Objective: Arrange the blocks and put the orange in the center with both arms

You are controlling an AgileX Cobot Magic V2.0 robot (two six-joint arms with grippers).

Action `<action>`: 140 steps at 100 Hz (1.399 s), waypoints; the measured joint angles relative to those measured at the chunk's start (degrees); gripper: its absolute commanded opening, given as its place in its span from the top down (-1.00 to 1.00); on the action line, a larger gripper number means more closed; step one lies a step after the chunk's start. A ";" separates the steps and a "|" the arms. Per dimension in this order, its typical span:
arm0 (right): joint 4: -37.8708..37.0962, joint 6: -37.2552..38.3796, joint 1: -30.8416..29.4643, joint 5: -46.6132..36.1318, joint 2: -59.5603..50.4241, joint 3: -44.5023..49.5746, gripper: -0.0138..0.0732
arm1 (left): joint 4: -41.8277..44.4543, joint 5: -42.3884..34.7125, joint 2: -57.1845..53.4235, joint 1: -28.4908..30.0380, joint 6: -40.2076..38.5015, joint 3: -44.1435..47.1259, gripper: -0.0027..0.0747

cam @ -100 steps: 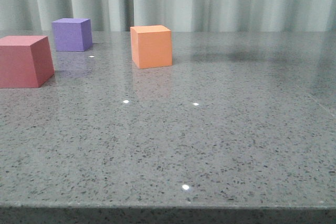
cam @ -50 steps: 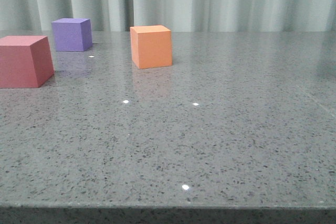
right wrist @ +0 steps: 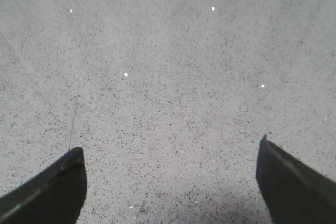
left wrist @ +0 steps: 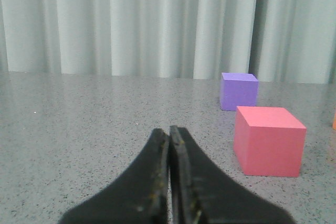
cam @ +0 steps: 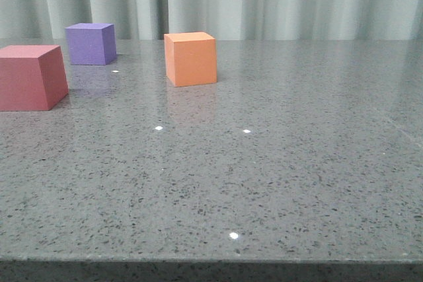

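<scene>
So nothing's been grabbed yet. The matte orange cube (cam: 190, 58) sits on the speckled grey stone table (cam: 277, 176), well right of the purple cube (cam: 90, 43), with the red-pink cube (cam: 30, 76) nearer the camera on the left. The left gripper (left wrist: 169, 132) has its black fingers pressed together and empty; the right gripper (right wrist: 170, 153) is spread wide over bare table. Looks like the approach stage. Next, I'd guess, an arm must reach a cube.

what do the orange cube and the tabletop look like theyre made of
The plain matte orange cube looks like foam or painted wood: flat, even colour with no glare, crisp edges. Which one, the look leaves open. The grey speckled tabletop looks like polished stone or quartz composite: dark flecks, lamp glints and faint block reflections.
</scene>
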 measured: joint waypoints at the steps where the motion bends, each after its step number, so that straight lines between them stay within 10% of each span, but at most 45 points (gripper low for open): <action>1: 0.00 0.00 0.00 -0.32 -0.63 0.32 -0.80 | 0.00 0.00 0.00 0.00 0.00 0.00 0.98; 32: 0.00 0.00 0.00 -10.83 -5.62 7.31 -0.67 | 0.00 0.00 0.00 0.00 0.00 0.00 0.98; 65: -0.09 0.00 0.00 -11.32 -5.70 7.31 0.85 | 0.00 0.00 0.00 0.00 0.00 0.00 0.98; 140: -0.09 0.00 0.00 -11.32 -5.70 7.31 0.84 | -8.16 2.37 0.59 0.00 0.00 -5.47 0.98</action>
